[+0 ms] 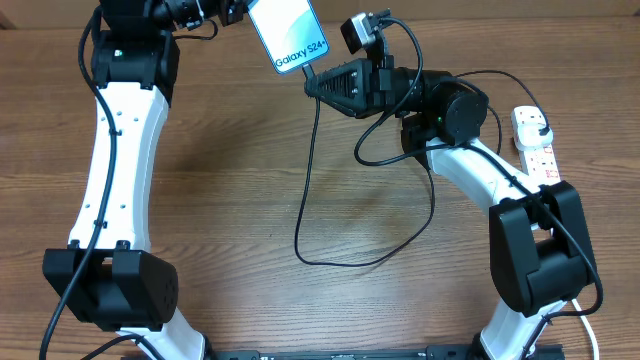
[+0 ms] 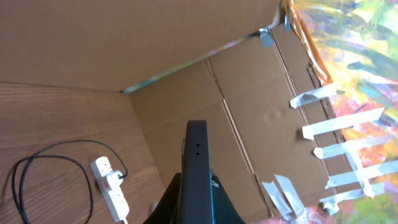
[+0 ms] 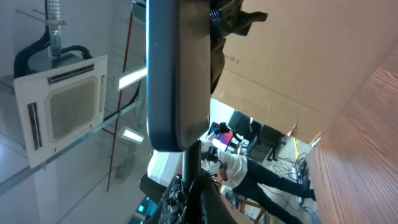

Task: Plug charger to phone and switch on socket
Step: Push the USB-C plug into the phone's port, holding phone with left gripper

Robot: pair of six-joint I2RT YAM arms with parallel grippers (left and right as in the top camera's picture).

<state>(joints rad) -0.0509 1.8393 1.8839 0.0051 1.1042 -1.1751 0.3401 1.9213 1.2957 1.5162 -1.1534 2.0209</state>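
One port, one tip, so alignment is everything. The slim dark-backed smartphone with a light blue screen (image 1: 287,35) is held off the wooden table (image 1: 230,200) at the top centre, tilted, with its bottom edge facing the right arm. The left gripper (image 2: 198,202) pinches it by the other end.

The right gripper (image 1: 318,86) is closed on the small connector end (image 3: 189,163) of the long thin black charger cable (image 1: 305,190). The tip is right at the phone's bottom edge. In the right wrist view it meets the edge, but I can't tell if it is seated.

The rest of the cable hangs down and loops across the table towards the white elongated power strip (image 1: 535,145) at the right edge, where a white plug (image 1: 541,126) sits in it.

My read: we're mid-insertion.
- Push straight along the phone's long axis, with no sideways load.
- Left arm should brace rigidly against the push.
- If it binds, back off slightly and re-centre rather than forcing it.
- Keep slack in the loop so the cable doesn't tug the tip.

The switch on the strip comes after that, and the right arm is nearer to it.
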